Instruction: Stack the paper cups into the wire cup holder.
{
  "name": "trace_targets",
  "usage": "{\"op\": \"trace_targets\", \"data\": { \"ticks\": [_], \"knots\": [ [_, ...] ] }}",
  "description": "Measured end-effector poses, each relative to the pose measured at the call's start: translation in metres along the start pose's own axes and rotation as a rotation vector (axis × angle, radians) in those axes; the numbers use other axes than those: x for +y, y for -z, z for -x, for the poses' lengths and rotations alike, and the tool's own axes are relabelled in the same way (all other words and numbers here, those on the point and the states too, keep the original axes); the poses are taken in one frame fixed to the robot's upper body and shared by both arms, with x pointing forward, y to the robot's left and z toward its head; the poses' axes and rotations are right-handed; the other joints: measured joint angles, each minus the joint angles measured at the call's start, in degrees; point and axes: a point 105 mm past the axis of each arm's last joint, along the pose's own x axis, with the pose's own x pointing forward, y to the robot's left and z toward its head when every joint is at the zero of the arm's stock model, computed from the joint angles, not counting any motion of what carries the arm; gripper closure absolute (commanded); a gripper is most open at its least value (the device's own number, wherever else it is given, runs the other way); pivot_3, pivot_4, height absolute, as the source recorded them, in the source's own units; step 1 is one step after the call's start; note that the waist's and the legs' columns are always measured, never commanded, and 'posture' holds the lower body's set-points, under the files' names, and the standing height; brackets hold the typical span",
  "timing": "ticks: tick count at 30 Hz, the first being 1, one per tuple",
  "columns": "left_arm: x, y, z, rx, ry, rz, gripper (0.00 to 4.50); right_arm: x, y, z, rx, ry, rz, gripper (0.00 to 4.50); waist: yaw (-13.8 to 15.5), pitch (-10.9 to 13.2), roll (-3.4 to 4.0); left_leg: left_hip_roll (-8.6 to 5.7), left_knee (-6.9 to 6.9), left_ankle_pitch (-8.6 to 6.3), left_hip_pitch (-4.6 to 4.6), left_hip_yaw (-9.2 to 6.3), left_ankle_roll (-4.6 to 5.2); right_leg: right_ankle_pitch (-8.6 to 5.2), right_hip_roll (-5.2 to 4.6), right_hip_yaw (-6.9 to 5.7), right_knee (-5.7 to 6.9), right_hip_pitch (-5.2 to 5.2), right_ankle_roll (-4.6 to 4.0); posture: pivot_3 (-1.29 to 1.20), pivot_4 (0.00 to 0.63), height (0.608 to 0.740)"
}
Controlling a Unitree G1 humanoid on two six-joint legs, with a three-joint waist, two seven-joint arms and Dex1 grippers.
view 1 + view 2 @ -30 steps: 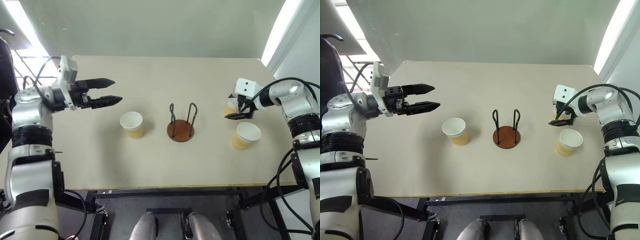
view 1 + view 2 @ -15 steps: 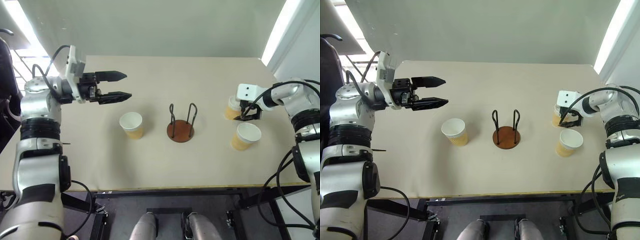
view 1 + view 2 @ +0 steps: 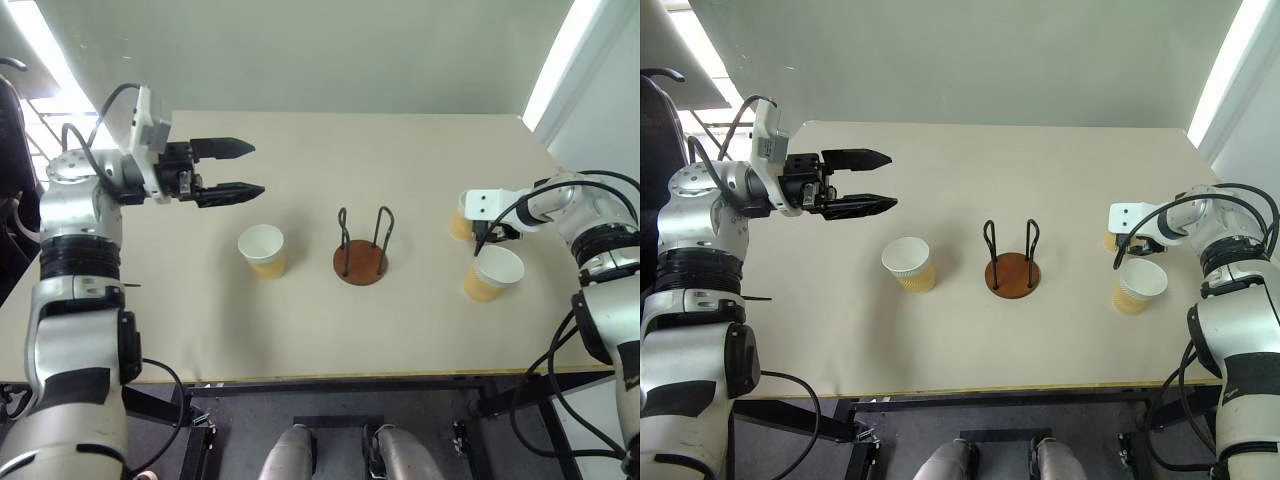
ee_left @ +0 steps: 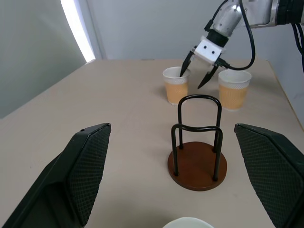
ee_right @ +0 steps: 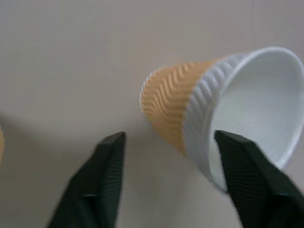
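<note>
The table carries all task items. The left gripper hangs above the surface near the left edge, fingers apart, holding nothing. The right gripper is at the right edge, fingers apart, one finger dipping at the rim of the far right paper cup; no firm clamp is visible. A second paper cup stands just beside it, nearer the front edge. A third paper cup stands left of centre. The wire cup holder stands at the centre, unloaded.
</note>
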Motion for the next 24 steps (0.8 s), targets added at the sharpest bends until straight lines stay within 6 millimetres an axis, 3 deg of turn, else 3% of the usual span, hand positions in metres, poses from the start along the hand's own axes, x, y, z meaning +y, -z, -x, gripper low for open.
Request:
{"op": "trace_targets", "data": {
  "ticks": [6, 15, 19, 24],
  "knots": [
    [0.0, 0.0, 0.001, 0.011, -0.001, -0.03, 0.0, -0.011, -0.007, 0.007, -0.002, 0.017, 0.022, 4.47, 0.0, 0.0, 0.0, 0.0, -0.08, -0.01, 0.0, 0.0, -0.01, 0.0, 0.0, -0.01, -0.09, 0.0, 0.0, 0.0, 0.15, 0.74],
    [0.002, 0.02, 0.006, 0.05, -0.019, -0.04, 0.0, -0.004, -0.021, 0.011, -0.048, -0.09, 0.098, 4.49, 0.0, 0.0, 0.0, 0.01, -0.28, -0.01, -0.01, 0.01, -0.01, 0.0, -0.01, -0.02, -0.2, -0.04, -0.01, 0.0, 0.15, 0.74],
    [0.003, 0.037, 0.008, 0.098, -0.027, -0.021, 0.0, -0.009, -0.05, 0.026, -0.143, -0.142, 0.185, 4.49, -0.1, 0.0, 0.0, 0.02, -0.34, -0.01, -0.05, 0.01, -0.01, -0.01, 0.01, -0.04, -0.22, -0.1, -0.02, 0.0, 0.15, 0.74],
    [0.006, 0.043, 0.006, 0.137, -0.029, -0.035, 0.0, -0.017, -0.078, 0.051, -0.227, -0.144, 0.241, 4.49, 0.2, 0.0, 0.0, 0.01, -0.34, 0.0, -0.15, -0.01, -0.01, -0.01, 0.0, -0.07, -0.36, -0.1, -0.02, 0.0, 0.15, 0.74]
  ]
}}
